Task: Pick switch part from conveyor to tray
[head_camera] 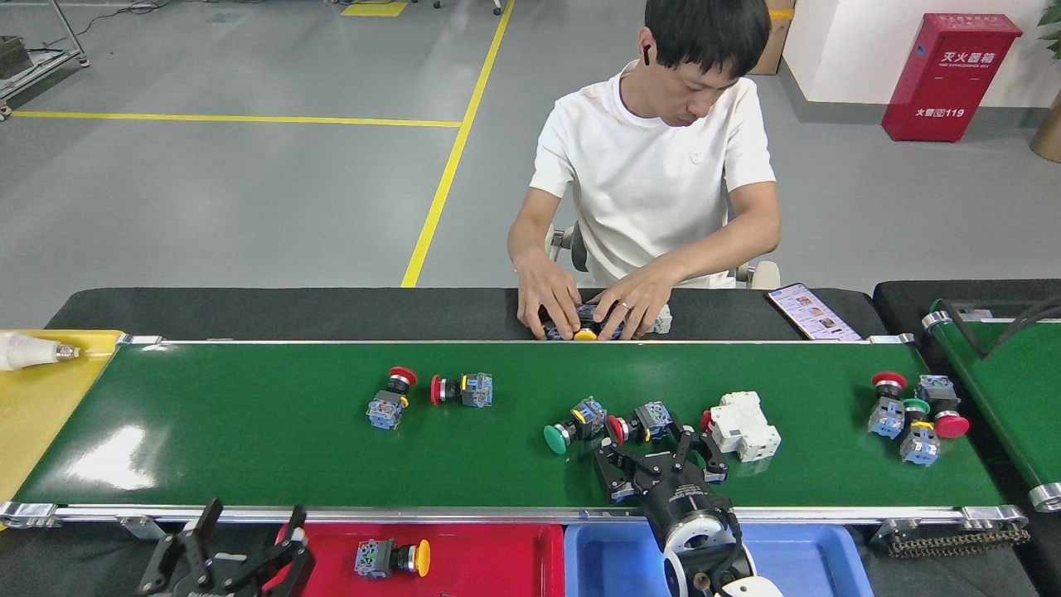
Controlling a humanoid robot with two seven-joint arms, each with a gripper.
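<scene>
A glossy green conveyor [249, 448] with silver rails runs across the view, from nine o'clock to three o'clock.

The right pincer [661, 452] reaches onto the belt from five o'clock. Its black fingers [608, 473] are spread wide and hold nothing. Just beyond its fingertips, toward twelve o'clock, lies a red switch [637, 424]. A green switch [570, 426] lies just beside that one, at its nine o'clock. A white breaker [742, 426] sits close at the pincer's two o'clock.

Further along the belt toward nine o'clock are two more red switches [390, 397], near each other. One lies on its side with its cap toward twelve o'clock; the other [461, 389] lies on its side too. At the belt's three o'clock end, a cluster of switches [910, 410] sits bunched together.

The left pincer [236, 551] is at seven o'clock, below the near rail. Its fingers are apart and empty, just left of a red tray [497, 555]. In that tray lies a yellow switch [391, 558]. A blue tray [613, 560] adjoins it at three o'clock, partly hidden by the right arm.

Across the belt, at twelve o'clock, a person [663, 166] in a white shirt sits with both hands [547, 294] on small parts on a black table [290, 311]. A phone [814, 313] lies on the table toward two o'clock.
</scene>
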